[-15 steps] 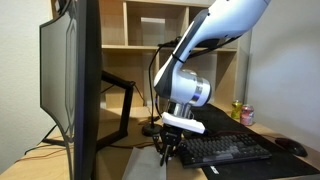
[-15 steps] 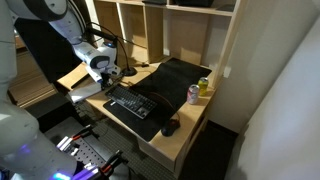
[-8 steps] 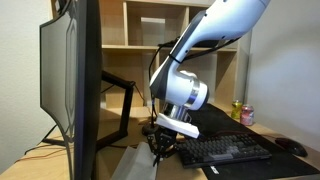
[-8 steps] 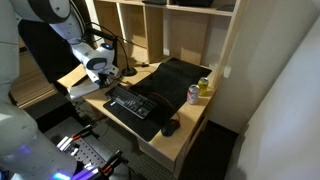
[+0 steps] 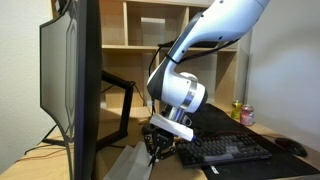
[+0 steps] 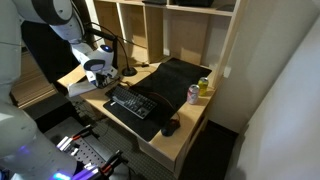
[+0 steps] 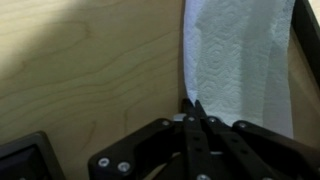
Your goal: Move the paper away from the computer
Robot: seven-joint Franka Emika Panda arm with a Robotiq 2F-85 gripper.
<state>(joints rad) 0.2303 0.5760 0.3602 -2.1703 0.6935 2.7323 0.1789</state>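
End effector (image 7: 195,113) pinching paper (image 7: 238,60) edge, long axis running straight ahead

The white arm (image 5: 215,25) reaches down from above and bends at its bulky wrist (image 5: 182,93), the claw (image 5: 156,150) pointing steeply downward, black fingers (image 7: 192,135) pressed together on the paper (image 7: 235,60) edge.

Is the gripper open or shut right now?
Shut on the paper: in the wrist view the gripper shows no gap between its tips at the sheet's corner.
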